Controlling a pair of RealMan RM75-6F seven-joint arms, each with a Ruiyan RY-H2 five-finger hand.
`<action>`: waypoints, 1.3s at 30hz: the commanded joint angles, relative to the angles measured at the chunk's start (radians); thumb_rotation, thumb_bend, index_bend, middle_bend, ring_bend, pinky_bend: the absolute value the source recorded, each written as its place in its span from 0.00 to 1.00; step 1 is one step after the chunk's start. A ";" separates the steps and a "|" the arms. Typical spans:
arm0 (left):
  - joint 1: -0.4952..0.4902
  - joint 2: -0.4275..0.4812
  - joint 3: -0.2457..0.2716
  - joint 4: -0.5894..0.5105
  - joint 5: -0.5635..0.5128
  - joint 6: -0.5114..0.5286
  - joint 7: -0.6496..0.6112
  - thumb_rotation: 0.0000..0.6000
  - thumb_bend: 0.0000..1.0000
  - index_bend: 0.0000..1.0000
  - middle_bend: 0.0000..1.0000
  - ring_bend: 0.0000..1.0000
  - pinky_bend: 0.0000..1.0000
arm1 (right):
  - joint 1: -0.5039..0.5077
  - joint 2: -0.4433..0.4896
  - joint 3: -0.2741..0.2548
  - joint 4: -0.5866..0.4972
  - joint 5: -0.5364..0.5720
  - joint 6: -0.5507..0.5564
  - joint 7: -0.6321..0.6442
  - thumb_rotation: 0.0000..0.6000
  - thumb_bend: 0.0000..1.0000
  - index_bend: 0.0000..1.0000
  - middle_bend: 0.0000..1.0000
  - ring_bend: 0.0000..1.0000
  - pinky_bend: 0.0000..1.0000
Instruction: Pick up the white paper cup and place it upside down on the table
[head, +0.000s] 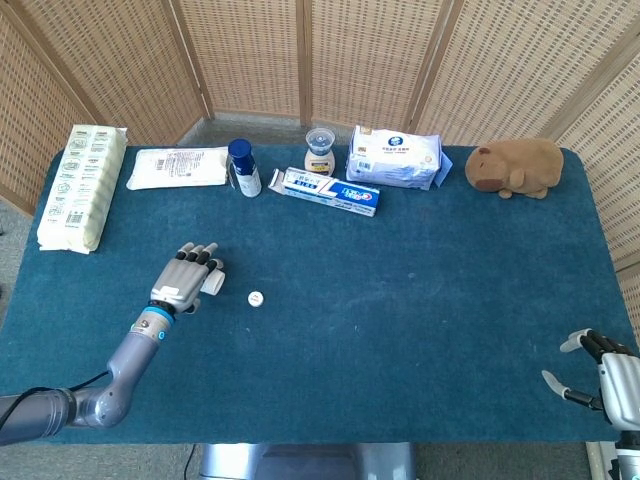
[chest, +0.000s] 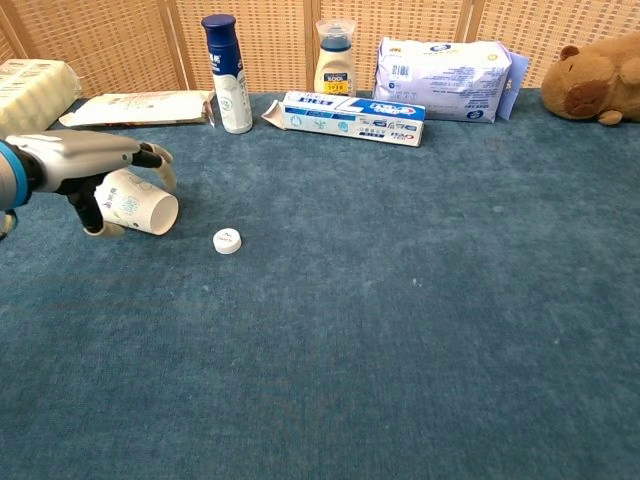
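The white paper cup (head: 213, 284) (chest: 140, 208) lies on its side on the blue tablecloth at the left, its mouth pointing left. My left hand (head: 188, 277) (chest: 85, 165) is over it, fingers stretched across the top of the cup and thumb low beside its mouth. The fingers have not closed round the cup, which rests on the table and is partly hidden by the hand in the head view. My right hand (head: 600, 372) sits at the table's near right corner, fingers apart and holding nothing.
A small white bottle cap (head: 256, 298) (chest: 227, 240) lies just right of the cup. Along the back stand a blue bottle (head: 243, 167), a small jar (head: 320, 152), a toothpaste box (head: 330, 190), a wipes pack (head: 395, 157), a brown plush (head: 515, 167) and a tissue pack (head: 82, 185).
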 joint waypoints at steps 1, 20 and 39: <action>0.005 -0.014 0.000 0.011 0.012 0.007 -0.002 1.00 0.30 0.26 0.01 0.00 0.05 | 0.000 0.000 0.000 0.001 0.000 -0.001 0.002 0.68 0.26 0.45 0.37 0.40 0.41; 0.026 -0.034 -0.002 0.035 0.048 0.024 0.011 1.00 0.31 0.28 0.01 0.00 0.05 | -0.001 0.000 0.003 -0.005 0.004 -0.002 -0.005 0.69 0.26 0.45 0.37 0.40 0.42; 0.064 -0.089 0.010 0.115 0.139 0.074 0.048 1.00 0.31 0.46 0.01 0.00 0.05 | -0.003 0.006 0.005 -0.014 0.006 -0.001 -0.011 0.68 0.26 0.45 0.37 0.40 0.42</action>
